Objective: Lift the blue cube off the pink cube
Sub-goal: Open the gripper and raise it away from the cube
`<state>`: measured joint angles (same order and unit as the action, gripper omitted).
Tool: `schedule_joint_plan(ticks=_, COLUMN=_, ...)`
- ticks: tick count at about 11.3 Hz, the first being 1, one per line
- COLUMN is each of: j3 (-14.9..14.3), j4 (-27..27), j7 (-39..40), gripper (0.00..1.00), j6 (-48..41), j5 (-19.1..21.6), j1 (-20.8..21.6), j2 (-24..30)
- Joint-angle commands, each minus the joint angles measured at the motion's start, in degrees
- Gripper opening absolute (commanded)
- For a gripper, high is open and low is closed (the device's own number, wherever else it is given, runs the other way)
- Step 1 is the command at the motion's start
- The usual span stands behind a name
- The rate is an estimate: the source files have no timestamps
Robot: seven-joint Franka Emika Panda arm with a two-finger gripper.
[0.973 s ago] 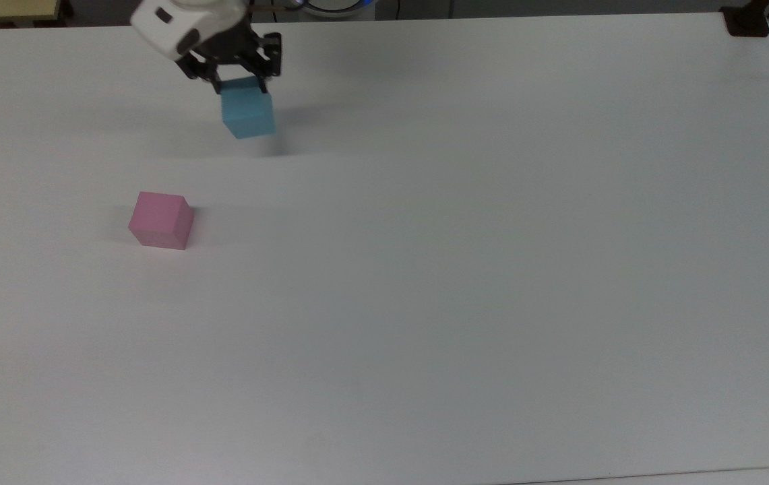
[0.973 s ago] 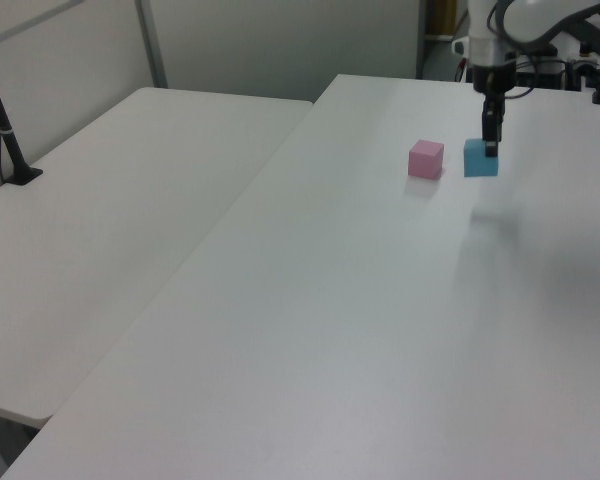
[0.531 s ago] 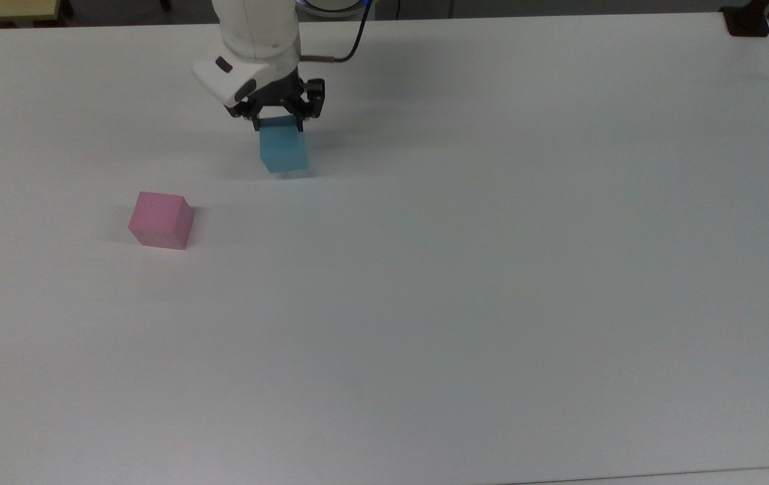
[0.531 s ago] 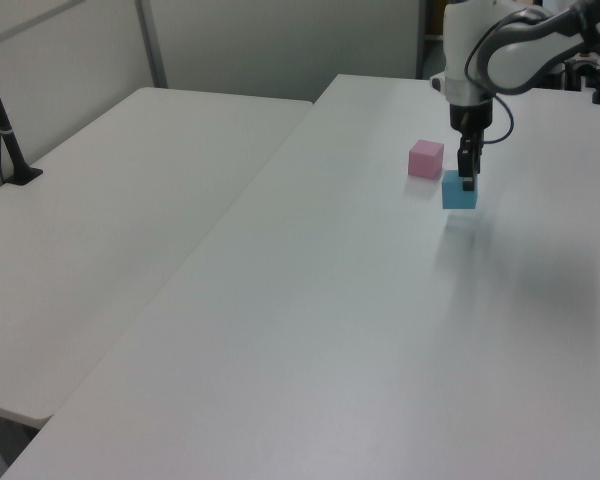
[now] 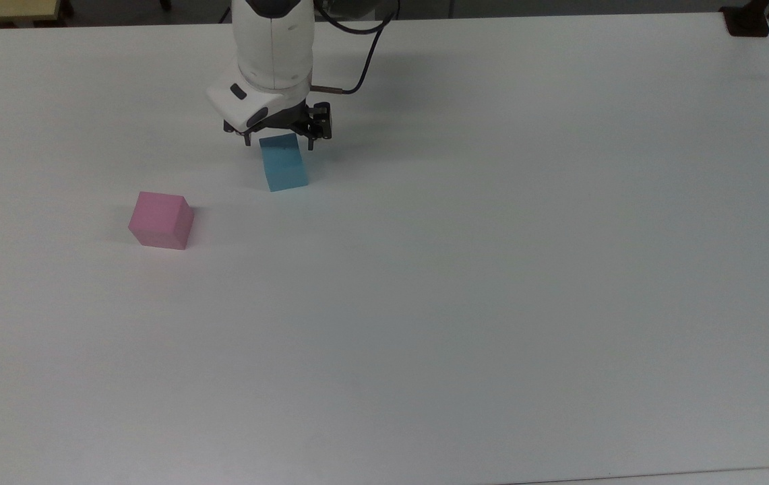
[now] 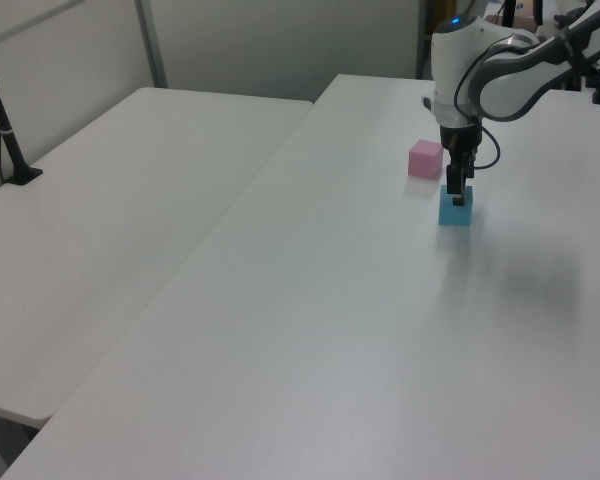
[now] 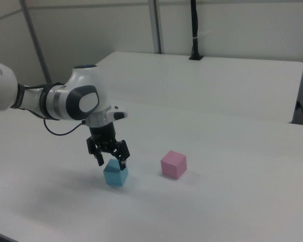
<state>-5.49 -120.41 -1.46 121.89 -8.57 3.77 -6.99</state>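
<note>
White tabletop point(image 5: 492, 303) carries both cubes, and a second white table point(image 6: 120, 200) stands alongside it at the left view's left, with a dark post point(image 6: 5, 120) rising from its far edge. Pale wall panels close off the background in the right view. In the top view the blue cube point(image 5: 283, 163) sits on the table surface toward the far edge, somewhat to the top view's left of the middle. The pink cube point(image 5: 161, 220) lies well apart from it, nearer the top view's left edge and a little closer to the camera; the two do not touch and neither is stacked on the other. The gripper point(image 5: 279, 140) hangs straight down over the blue cube from the white arm point(image 5: 269, 47), its fingers spread and standing just outside the cube's top on either side, with a gap visible between each fingertip and the cube in the top view. The right view shows the same: the gripper point(image 7: 111, 160) spread just above the blue cube point(image 7: 115, 174), with the pink cube point(image 7: 173, 164) resting on the table to the right view's right.
</note>
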Motion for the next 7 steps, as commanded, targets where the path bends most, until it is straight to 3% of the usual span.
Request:
schedule_joint_plan(ticks=1, j3=-0.4, j4=1.4, j7=-1.3, gripper=1.00, j6=-2.9, j5=-1.3, j1=-0.7, j2=3.1)
schedule_joint_plan(ticks=5, j3=-0.9, j4=15.8, j7=-0.8, gripper=1.00, j6=-25.0, j5=0.7, j1=-3.3, j2=7.5)
schedule_joint_plan(ticks=7, j3=-2.2, j4=24.5, j7=0.1, gripper=1.00, j6=-35.4, j5=4.8, j1=-4.3, j2=7.6)
